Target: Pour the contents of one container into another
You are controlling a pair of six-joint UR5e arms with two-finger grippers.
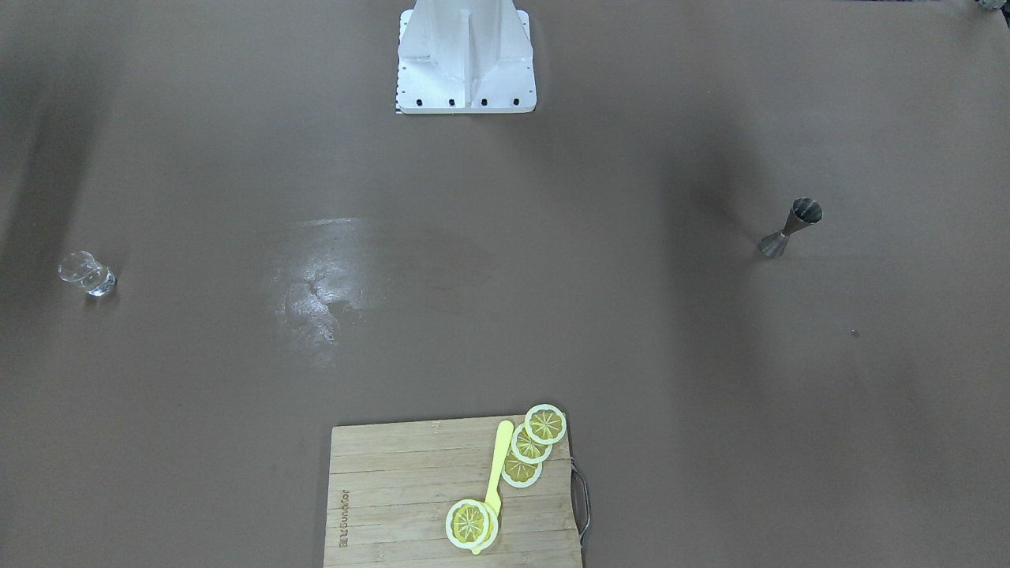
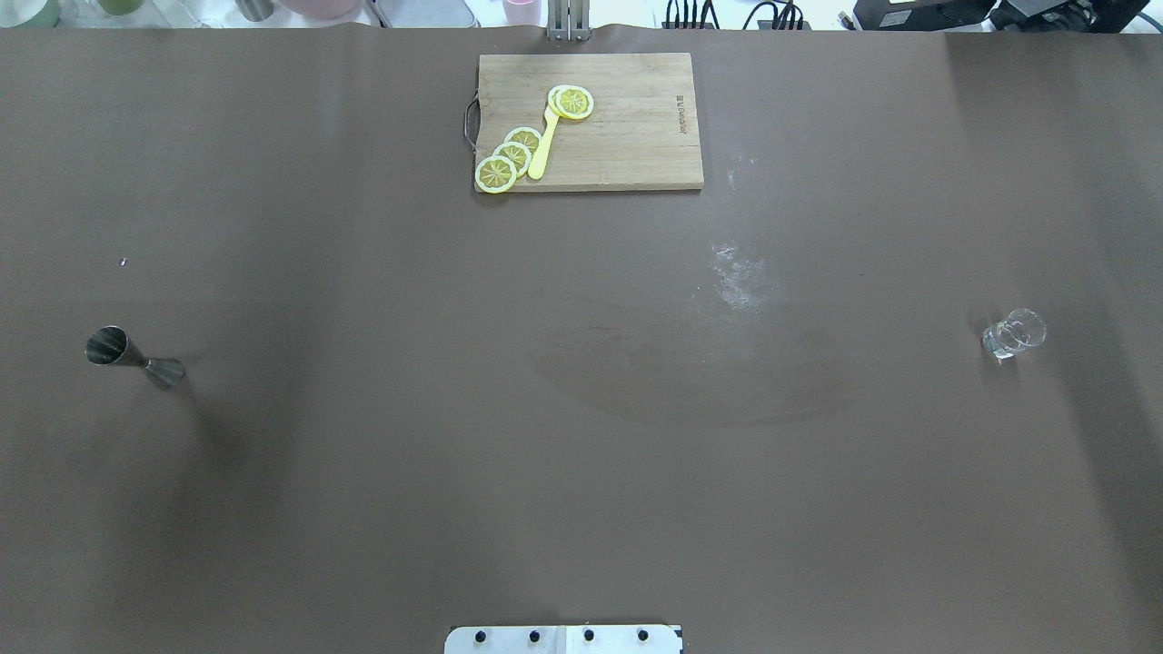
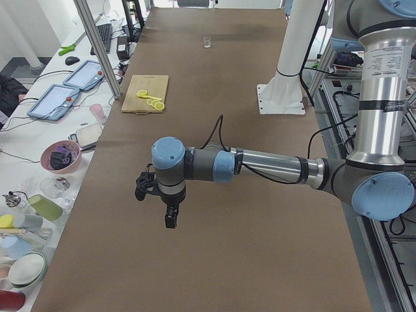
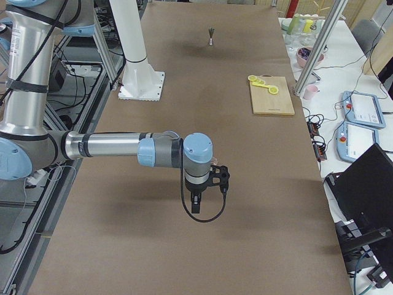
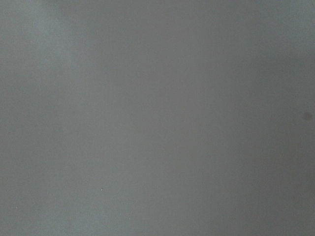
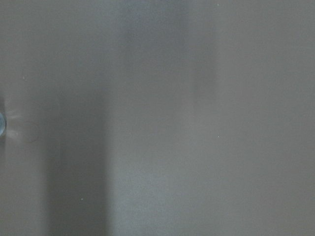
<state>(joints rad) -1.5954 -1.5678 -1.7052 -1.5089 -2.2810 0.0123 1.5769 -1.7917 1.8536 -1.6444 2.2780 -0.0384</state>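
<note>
a wooden board point(image 2: 636, 136) is lying at the worktop's point(image 2: 581, 436) far edge. three lemon slices point(image 2: 513, 156) are overlapping in a row at one corner, the end one hanging past the edge. another slice point(image 2: 573, 102) is covering one end of a yellow utensil point(image 2: 543, 150). a whitish smear point(image 2: 740, 277) is showing near the board.

Bare grey-brown table point(image 6: 206, 147), crossed by a darker upright shadow band point(image 6: 78, 147); a small bluish glint point(image 6: 1, 123), perhaps glass, sits at the left edge.
</note>
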